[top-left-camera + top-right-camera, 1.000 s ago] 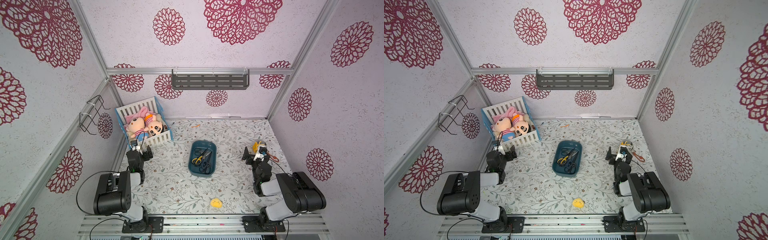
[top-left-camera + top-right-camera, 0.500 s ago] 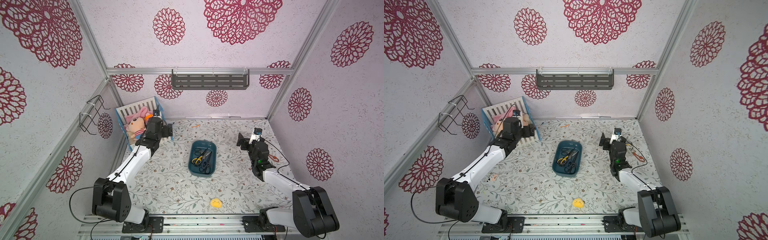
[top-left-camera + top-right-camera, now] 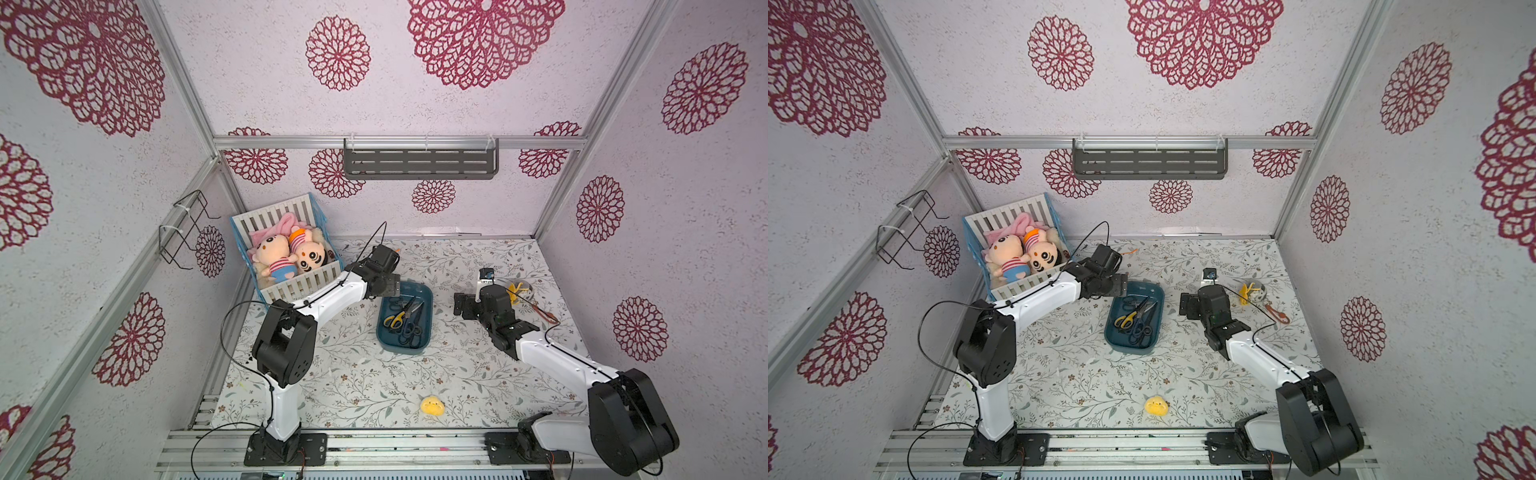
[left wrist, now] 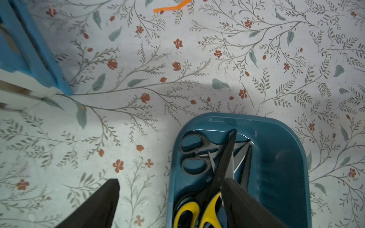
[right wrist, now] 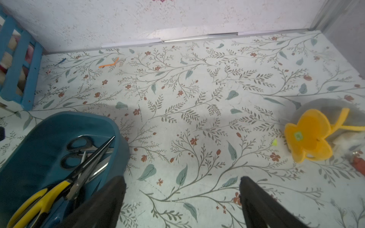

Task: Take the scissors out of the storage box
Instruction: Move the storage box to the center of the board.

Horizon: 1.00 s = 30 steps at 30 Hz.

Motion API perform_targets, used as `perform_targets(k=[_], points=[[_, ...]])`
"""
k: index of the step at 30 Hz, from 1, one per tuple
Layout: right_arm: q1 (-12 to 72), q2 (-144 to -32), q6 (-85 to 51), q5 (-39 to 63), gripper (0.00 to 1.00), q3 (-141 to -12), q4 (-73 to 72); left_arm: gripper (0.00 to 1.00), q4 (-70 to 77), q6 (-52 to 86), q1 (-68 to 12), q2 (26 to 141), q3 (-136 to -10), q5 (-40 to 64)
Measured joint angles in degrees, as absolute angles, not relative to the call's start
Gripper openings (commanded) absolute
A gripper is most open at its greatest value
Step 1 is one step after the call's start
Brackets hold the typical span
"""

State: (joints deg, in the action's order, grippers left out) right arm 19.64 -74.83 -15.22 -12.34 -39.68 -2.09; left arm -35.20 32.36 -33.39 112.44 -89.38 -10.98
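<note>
At table (image 3: pixel 374 382) centre: box (image 3: pixel 381 338) with scissors (image 3: pixel 405 318) inside, none out
Changed: both arms have stretched forward from folded rest
Left end effector (image 4: pixel 171 203): open, empty, over the box's far left wall
Right end effector (image 5: pixel 183 203): open, empty, beside the box
Bearing on task: first pick looks imminent
Table: floral cover, yellow toy (image 3: pixel 431 405), crate (image 3: pixel 291 286)
Room: rosette-papered walls, grey shelf (image 3: pixel 419 162)

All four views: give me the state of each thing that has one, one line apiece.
storage box: upright on the table, open-topped, scissors inside.
scissors: lying piled in the box, none gripped.
left gripper: open, holding nothing, one finger over the box.
right gripper: open, holding nothing, over the table beside the box.
slatted crate: upright, two dolls inside.
</note>
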Motion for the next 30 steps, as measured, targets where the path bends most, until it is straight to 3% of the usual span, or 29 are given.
perform_targets(k=[10,14,19,23,26,30], points=[[19.6,-75.1,-15.2,-12.2,0.93,-44.6,0.7,0.61,-38.7,35.2,-33.8,115.6,-89.8,-8.0],[19.7,-76.6,-15.2,-12.0,0.92,-46.3,0.9,0.37,-38.8,35.6,-33.8,116.0,-89.8,-7.4],[20.0,-79.0,-15.1,-11.6,0.92,-48.2,2.1,0.36,-39.5,35.9,-33.8,118.3,-91.1,-6.7],[20.5,-80.0,-15.0,-11.2,0.91,-49.7,3.1,0.10,-39.9,36.4,-33.5,119.1,-91.2,-6.4],[21.4,-80.7,-14.7,-10.8,0.91,-51.0,3.7,0.00,-39.8,37.2,-32.6,119.1,-91.3,-5.3],[23.8,-83.0,-14.1,-10.7,0.89,-53.5,4.6,0.00,-39.1,39.4,-30.9,119.9,-92.8,-3.8]])
